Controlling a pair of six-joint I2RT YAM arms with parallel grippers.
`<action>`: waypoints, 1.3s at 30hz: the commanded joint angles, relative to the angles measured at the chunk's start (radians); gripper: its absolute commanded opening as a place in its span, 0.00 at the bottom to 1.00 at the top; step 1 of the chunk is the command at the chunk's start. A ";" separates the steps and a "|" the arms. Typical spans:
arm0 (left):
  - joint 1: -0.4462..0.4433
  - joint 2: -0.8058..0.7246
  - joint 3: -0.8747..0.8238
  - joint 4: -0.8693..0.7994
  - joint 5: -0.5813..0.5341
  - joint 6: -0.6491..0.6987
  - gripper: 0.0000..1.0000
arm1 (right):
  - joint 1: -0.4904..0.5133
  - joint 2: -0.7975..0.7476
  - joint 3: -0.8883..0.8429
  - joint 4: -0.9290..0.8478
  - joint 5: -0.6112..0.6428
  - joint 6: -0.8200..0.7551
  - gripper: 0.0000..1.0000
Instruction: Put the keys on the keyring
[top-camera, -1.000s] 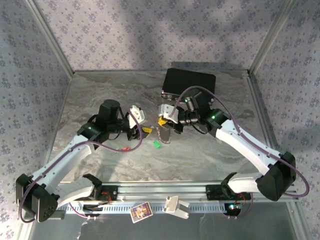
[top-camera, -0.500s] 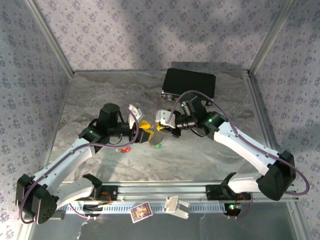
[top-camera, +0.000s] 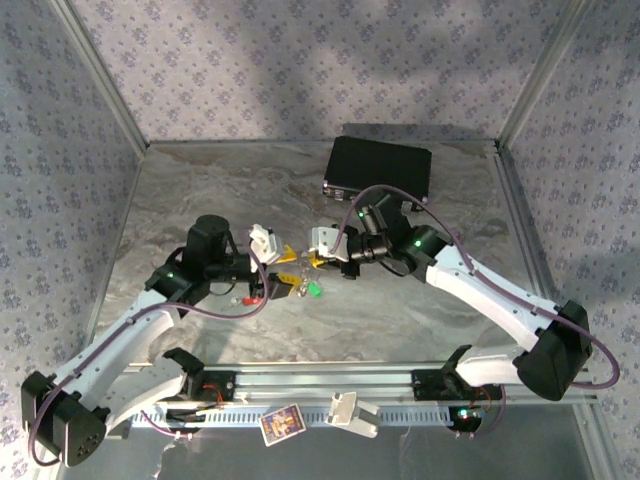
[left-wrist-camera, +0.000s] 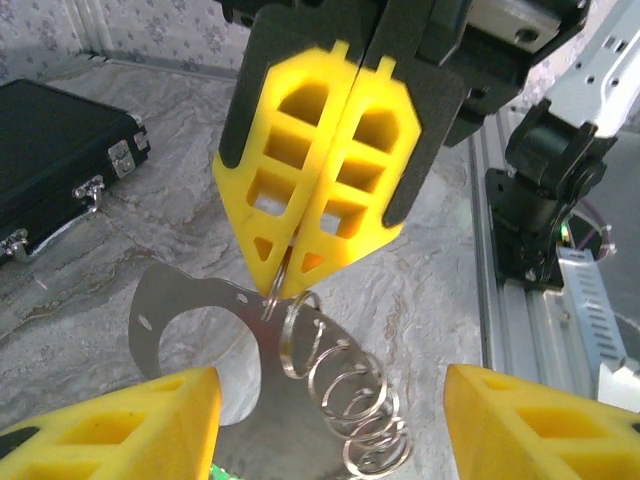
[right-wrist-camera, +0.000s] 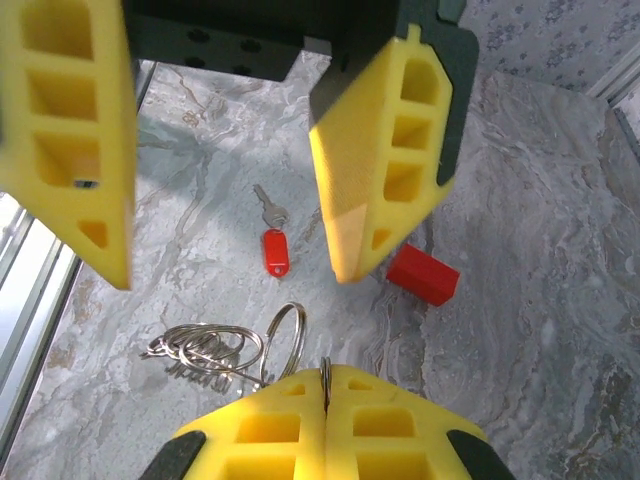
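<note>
The right gripper (right-wrist-camera: 325, 400) is pressed fully shut on the keyring (left-wrist-camera: 148, 335). It pinches 1 silvery split ring at its fingertips. The flat metal tag and a coil of further rings hang below the fingertips, well above the bench (right-wrist-camera: 520, 250).

The left gripper (left-wrist-camera: 325, 405) faces it nose to nose. Its 2 yellow fingers stand wide apart, 1 on either side of the hanging ring, and hold nothing.

The red key (right-wrist-camera: 272, 248) lies flat on the bench, under and just behind the left gripper's fingertips. That puts it on the far side of the keyring from the right gripper. Its long axis runs roughly along the line between the 2 grippers, with the red head toward the right gripper and the silvery shaft pointing away.

The green key (top-camera: 314, 290) lies on the bench below the right gripper. A plain red block (right-wrist-camera: 422, 273) sits near the red key, off to 1 side of the left gripper.

Neither key is on the ring yet. As I judge it, the next move belongs to the left gripper, which is free and nearer the red key. It would need to dip down and back to the key, with its fingers set across the key's long axis.
</note>
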 joint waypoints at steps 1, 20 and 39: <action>-0.007 0.032 0.013 -0.040 0.026 0.103 0.59 | 0.017 0.004 0.026 -0.026 0.000 -0.029 0.00; -0.017 0.051 0.031 -0.074 0.097 0.137 0.43 | 0.039 0.044 0.040 0.020 0.064 0.012 0.00; -0.021 -0.032 0.030 -0.001 -0.073 0.130 0.47 | 0.000 -0.010 -0.007 0.029 0.040 0.041 0.00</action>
